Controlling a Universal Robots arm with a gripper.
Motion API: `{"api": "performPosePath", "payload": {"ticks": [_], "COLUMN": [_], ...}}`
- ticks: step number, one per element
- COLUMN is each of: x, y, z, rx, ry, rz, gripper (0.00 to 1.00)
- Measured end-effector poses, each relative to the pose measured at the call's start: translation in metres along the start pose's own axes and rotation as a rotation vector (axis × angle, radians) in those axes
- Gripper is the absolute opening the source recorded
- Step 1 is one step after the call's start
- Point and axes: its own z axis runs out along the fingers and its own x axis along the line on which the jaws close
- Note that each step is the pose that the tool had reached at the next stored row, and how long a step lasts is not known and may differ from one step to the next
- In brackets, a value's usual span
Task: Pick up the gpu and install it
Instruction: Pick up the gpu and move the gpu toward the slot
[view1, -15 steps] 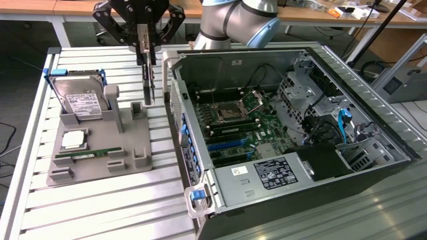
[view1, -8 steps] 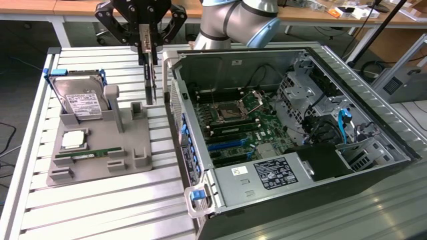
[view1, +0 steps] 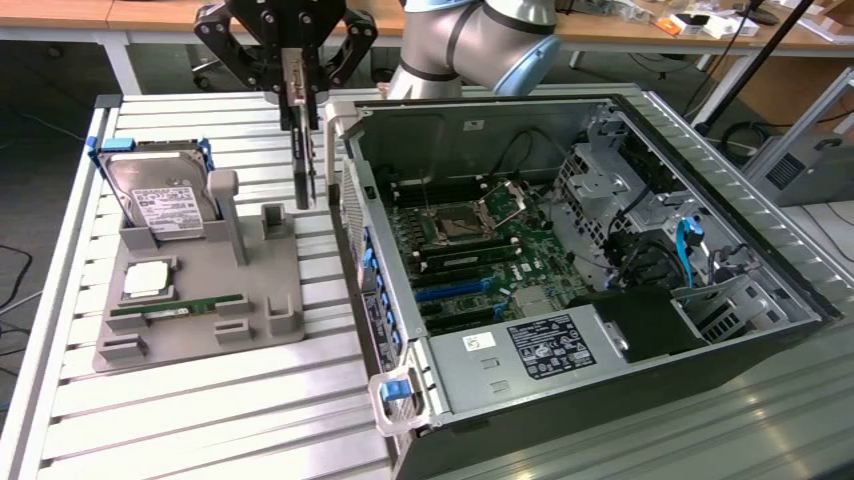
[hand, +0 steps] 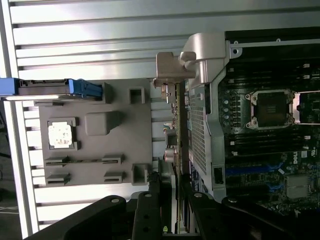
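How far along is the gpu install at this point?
Done: the gpu looks lifted off the grey holder. In hand: the tool grips it upright, beside the open computer case. Left: it is not yet inside the case, so not seated on the motherboard.

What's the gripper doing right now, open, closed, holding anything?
Gripper: closed on the graphics card, which hangs on edge beside the computer case.

Slatted metal table (view1: 200, 425), grey holder (view1: 200, 335), open computer case (view1: 601, 430)
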Motion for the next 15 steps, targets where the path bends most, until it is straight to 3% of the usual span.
{"api": "performPosePath", "payload": {"ticks": [15], "x": [-0.0059], "y": [0.0004], "z": [0.0002], "rx": [0.0000], "ry": [0.0000], "rz": [0.000], "gripper": [0.27]}}
